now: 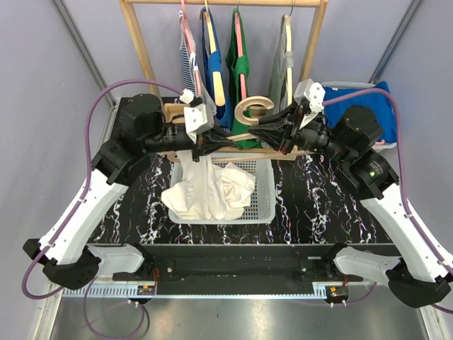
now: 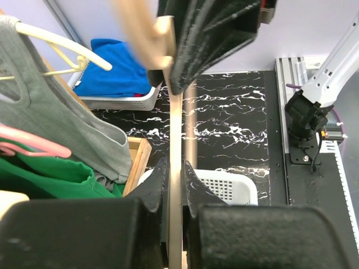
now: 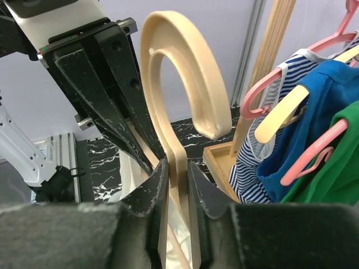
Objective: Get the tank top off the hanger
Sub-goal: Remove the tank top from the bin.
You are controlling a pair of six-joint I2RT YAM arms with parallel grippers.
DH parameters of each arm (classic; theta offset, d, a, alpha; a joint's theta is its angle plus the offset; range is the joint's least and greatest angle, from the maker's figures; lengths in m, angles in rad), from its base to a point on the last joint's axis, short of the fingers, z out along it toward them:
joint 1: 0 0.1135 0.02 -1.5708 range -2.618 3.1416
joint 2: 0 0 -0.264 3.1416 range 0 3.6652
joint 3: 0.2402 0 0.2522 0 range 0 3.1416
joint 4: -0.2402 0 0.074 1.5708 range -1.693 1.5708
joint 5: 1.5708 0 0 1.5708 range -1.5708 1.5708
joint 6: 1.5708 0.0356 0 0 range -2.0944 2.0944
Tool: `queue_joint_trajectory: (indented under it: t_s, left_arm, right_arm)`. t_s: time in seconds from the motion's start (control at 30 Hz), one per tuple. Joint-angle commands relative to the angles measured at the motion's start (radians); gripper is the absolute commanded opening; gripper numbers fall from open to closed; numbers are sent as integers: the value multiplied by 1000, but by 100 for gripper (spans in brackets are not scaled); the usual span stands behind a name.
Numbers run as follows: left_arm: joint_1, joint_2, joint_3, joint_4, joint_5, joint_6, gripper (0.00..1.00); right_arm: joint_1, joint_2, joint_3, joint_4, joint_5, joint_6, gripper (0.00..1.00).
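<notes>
Gripping hanger (image 3: pixel 185 84): left hand (image 2: pixel 175 168) clamped on its bar | right hand (image 3: pixel 176 168) clamped on its neck | tank top (image 1: pixel 209 190) drapes below left hand into basket (image 1: pixel 265 205).

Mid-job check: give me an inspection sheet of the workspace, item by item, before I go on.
Surface: black marbled table with a white basket at its middle.
Job's things: wooden hanger held in the air over the basket. The white tank top is slumped into the basket and reaches up towards the hanger's left end. It is not free: it hangs from the hanger.
Clutter: blue cloth at far right, behind the right arm.
Grippers: left gripper jaws shut on the hanger's bar; right gripper jaws shut on its neck, below the hook.
Cables: a purple cable runs along each arm; no snag seen.
Surroundings: wooden rack behind, carrying hung garments.
</notes>
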Motion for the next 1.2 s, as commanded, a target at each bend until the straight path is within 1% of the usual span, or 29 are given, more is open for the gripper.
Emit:
queue_joint_trajectory:
  t_s: [0.0, 0.07, 0.1, 0.13, 0.17, 0.33, 0.47, 0.5, 0.57, 0.6, 0.67, 0.7, 0.77, 0.83, 0.9, 1.17]
  left_arm:
    - [-6, -29, 44, 29, -60, 64, 33]
    - [-6, -29, 64, 29, -78, 90, 51]
    - [-6, -34, 70, 29, -95, 98, 73]
    - [-6, -37, 85, 29, -107, 103, 87]
    - [-6, -40, 93, 28, -123, 112, 99]
    - [-6, -109, 87, 26, -203, 147, 99]
    - [-6, -215, -55, 37, -279, 178, 99]
    - [-6, -258, -124, 44, -336, 175, 99]
    - [-6, -299, -209, 66, -376, 193, 99]
    - [-6, -334, -286, 75, -408, 199, 99]
    - [-6, -356, -344, 94, -442, 195, 99]
    - [-6, -367, -397, 92, -471, 189, 99]
    - [-6, -375, -451, 100, -502, 172, 99]
    - [-6, -379, -525, 141, -517, 150, 99]
    - [-6, -364, -551, 170, -528, 132, 99]
    - [-12, -269, -539, 170, -470, 32, 98]
  right_arm:
    - [0, -44, 1, 54, 88, -5, 19]
    - [0, -50, 5, 25, 130, -31, 19]
    - [0, -56, 7, 16, 144, -37, 19]
    - [0, -59, 5, 6, 159, -47, 19]
    - [0, -62, 4, 2, 183, -52, 19]
    - [0, -67, -4, -24, 233, -75, 18]
    - [0, -61, 10, -35, 230, -75, 17]
    - [0, -64, 13, -37, 225, -77, 17]
    - [0, -65, 19, -41, 221, -75, 17]
    - [0, -64, 21, -44, 219, -74, 16]
    - [0, -61, 34, -52, 208, -69, 16]
    - [0, -55, 41, -55, 202, -60, 15]
    - [0, -50, 54, -61, 182, -46, 15]
    - [0, -47, 56, -61, 161, -23, 14]
    - [0, -50, 51, -63, 130, 3, 14]
    - [0, -70, 15, -47, 107, 38, 13]
